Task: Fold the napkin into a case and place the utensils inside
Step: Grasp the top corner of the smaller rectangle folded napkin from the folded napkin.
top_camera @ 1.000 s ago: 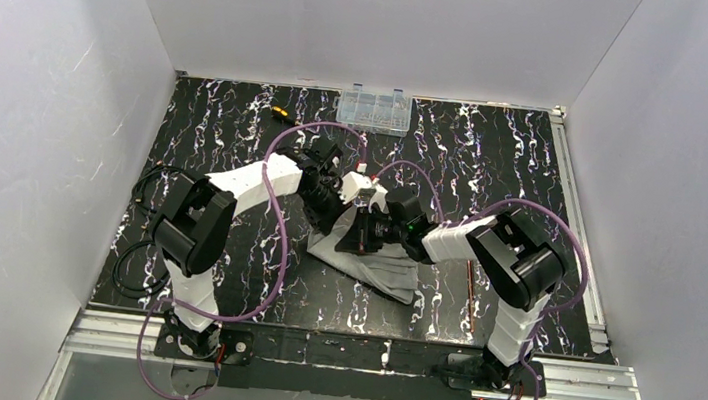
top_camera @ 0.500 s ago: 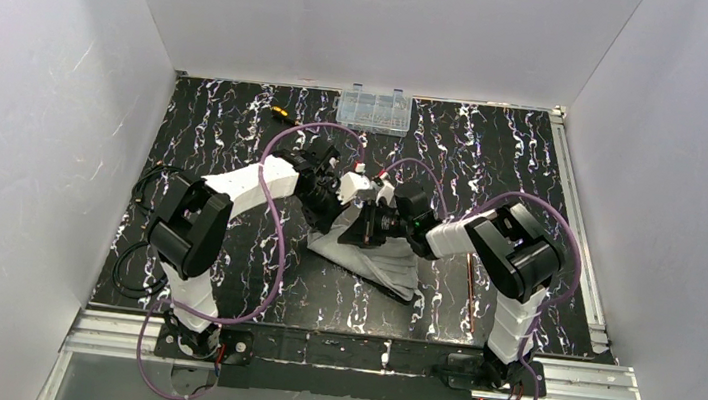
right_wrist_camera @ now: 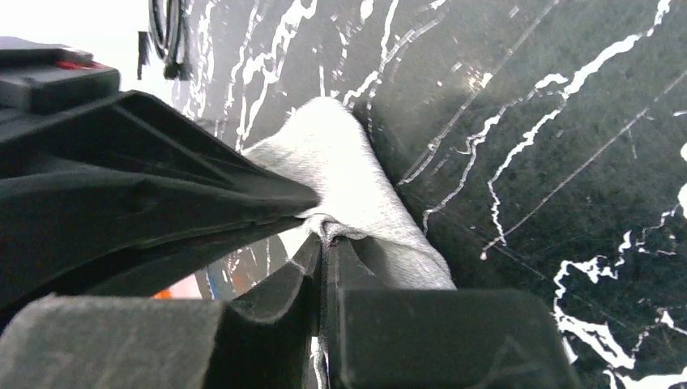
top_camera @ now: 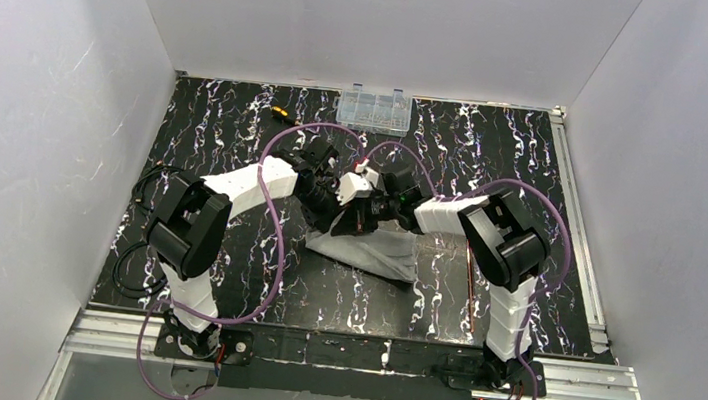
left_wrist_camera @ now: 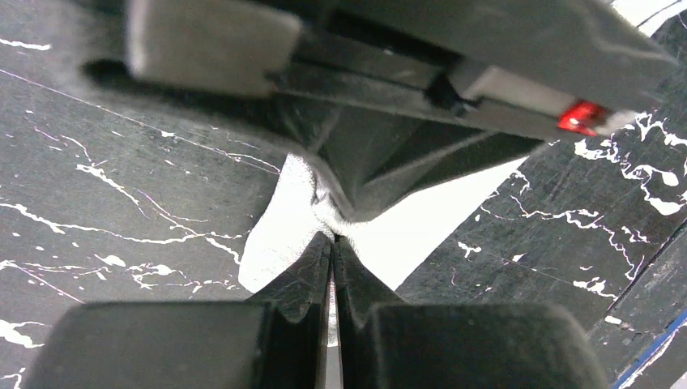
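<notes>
The soft, matte light-grey cloth napkin lies as a creased, layered wedge in the middle of the glossy black, white-veined counter. Both arms bend inward, wrists meeting over its far edge. The left end effector and right end effector each pinch a raised fold.

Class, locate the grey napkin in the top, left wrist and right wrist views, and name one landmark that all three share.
Top external: napkin lies mid-table, near the picture's centre.
Left wrist: napkin at centre, bright white, pinched in the left gripper.
Right wrist: napkin at centre, pinched in the right gripper.
Shared landmark: the black, white-veined table.
</notes>
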Controlling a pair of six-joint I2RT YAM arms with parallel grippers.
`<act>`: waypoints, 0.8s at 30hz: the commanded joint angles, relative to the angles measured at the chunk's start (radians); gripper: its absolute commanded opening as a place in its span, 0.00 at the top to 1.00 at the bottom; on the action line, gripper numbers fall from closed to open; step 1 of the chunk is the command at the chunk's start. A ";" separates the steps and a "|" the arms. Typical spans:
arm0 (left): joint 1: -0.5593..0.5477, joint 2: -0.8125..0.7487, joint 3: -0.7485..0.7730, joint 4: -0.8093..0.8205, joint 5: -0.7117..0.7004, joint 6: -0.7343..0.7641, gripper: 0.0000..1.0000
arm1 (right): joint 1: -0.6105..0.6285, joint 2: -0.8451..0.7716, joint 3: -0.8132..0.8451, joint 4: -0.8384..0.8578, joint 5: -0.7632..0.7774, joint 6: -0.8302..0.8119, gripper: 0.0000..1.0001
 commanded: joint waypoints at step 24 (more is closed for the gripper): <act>0.000 -0.046 -0.002 -0.017 0.045 0.004 1.00 | 0.006 0.077 0.079 -0.140 -0.046 -0.057 0.99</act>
